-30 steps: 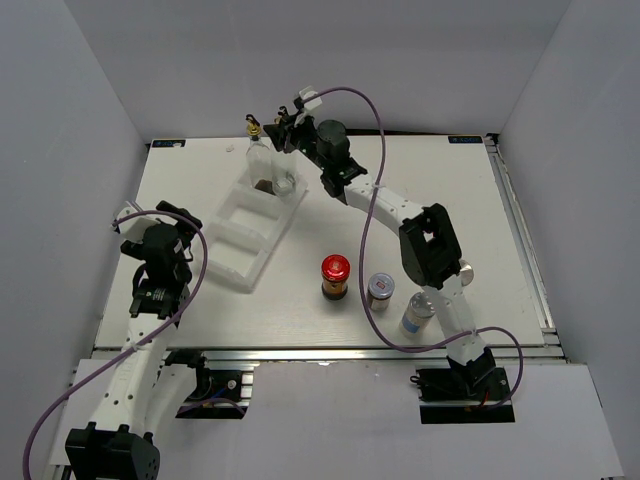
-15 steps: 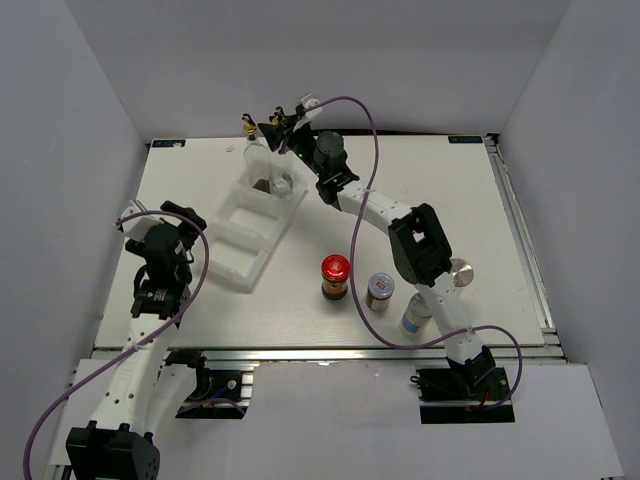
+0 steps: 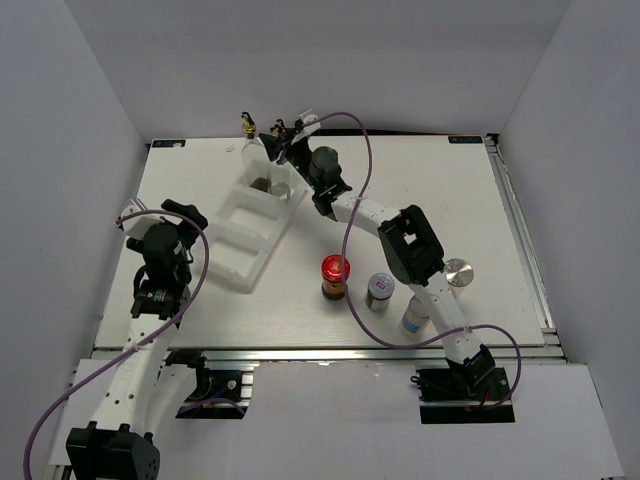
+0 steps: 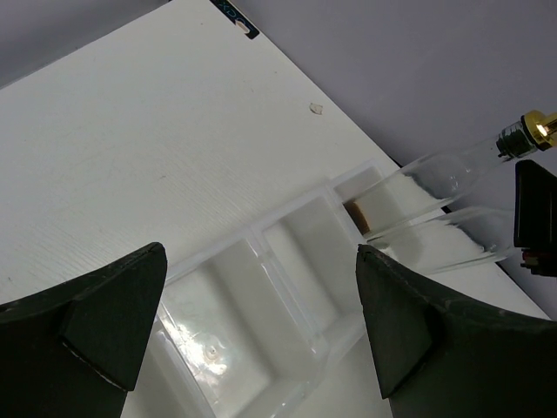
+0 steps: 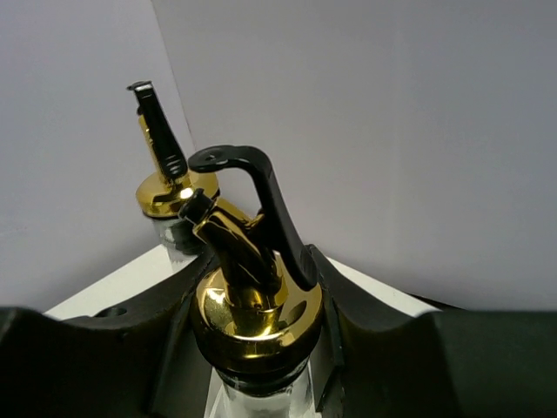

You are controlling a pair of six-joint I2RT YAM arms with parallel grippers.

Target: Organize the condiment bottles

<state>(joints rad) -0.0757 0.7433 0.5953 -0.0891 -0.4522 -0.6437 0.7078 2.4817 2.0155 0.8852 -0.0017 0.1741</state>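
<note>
My right gripper [image 3: 283, 140] is shut on the gold pourer [image 5: 252, 296] of a tall clear glass bottle [image 3: 281, 165], which stands upright at the far end of the white stepped tray [image 3: 243, 262]. The other glass bottle [image 3: 254, 152] stands just left of it, and its pourer [image 5: 168, 187] shows in the right wrist view. A red-capped jar [image 3: 335, 276], a small silver-lidded jar [image 3: 380, 290] and two silver-topped shakers [image 3: 417, 314] [image 3: 459, 272] stand on the table at the near right. My left gripper [image 3: 172, 218] is open and empty, left of the tray [image 4: 287, 287].
The right arm stretches from the near right across the table to the tray's far end, passing above the jars. A purple cable loops over it. White walls close the table at the back and on both sides.
My right gripper has moved down a little with its bottle, beside the other bottle at the tray's far end. The second shaker's top has come into view. The left arm has not moved.
</note>
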